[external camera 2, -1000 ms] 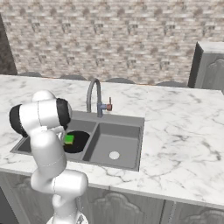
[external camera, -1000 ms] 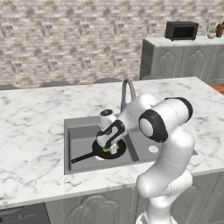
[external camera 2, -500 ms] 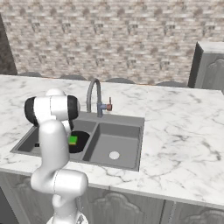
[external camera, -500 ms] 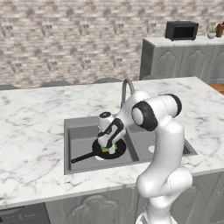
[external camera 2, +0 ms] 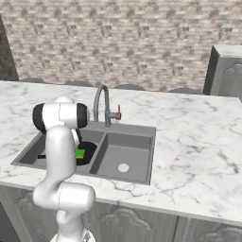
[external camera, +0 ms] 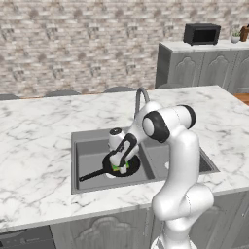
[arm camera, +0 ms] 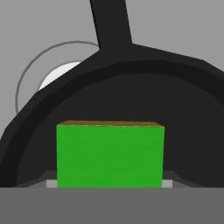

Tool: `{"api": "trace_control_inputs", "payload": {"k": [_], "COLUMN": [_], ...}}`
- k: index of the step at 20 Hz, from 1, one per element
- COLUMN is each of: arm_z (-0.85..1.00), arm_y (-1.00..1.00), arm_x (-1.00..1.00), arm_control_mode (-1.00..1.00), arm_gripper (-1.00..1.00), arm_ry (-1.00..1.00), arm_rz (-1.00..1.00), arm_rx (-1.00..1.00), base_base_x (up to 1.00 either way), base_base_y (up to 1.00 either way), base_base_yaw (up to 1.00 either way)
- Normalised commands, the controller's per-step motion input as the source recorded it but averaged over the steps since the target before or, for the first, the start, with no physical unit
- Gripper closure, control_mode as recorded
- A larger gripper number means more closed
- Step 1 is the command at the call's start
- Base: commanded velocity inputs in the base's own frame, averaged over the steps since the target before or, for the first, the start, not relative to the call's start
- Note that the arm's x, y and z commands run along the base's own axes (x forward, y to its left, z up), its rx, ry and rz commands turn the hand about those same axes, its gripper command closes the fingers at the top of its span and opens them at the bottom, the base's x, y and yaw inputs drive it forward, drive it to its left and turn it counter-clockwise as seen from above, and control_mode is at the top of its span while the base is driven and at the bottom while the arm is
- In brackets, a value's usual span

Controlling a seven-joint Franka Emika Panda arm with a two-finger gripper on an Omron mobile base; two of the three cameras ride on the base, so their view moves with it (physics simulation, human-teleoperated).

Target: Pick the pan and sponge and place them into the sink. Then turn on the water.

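The pan (external camera: 122, 165) is seen lying in the sink (external camera: 85, 146), in the basin left of the faucet (external camera 2: 100, 101); the sponge (arm camera: 110, 155) is seen over the pan, inside its rim; the gripper (external camera: 119, 168) is lowered onto it, but whether the sponge is clamped or released cannot be told; no stream is seen at the faucet, so both placements are judged nearly done and the water is left; no writing or brand can be read.

I saw a black pan (arm camera: 131, 87), a bright green sponge (arm camera: 110, 155), a grey sink (external camera 2: 125, 151), white grey-veined marble (external camera 2: 198, 142) and a mottled brown-grey brick wall (external camera 2: 142, 42).
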Motion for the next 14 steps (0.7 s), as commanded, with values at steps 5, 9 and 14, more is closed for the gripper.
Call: {"api": "trace_control_inputs", "payload": {"k": [5,9,14], "arm_z": [0.14,0.55,0.91], "arm_y": [0.0,0.0,0.0], "arm_x": [0.0,0.0,0.0], "arm_control_mode": [-1.0,-1.0,-1.0], "arm_gripper": [-1.0,-1.0,-1.0], "arm_ry": [0.01,0.06,0.05], "arm_rz": [-0.01,-0.02,-0.01], "arm_rx": [0.0,0.01,0.01], "base_base_x": [0.0,0.0,0.0], "base_base_y": [0.0,0.0,0.0], "base_base_yaw": [0.0,0.0,0.0]}}
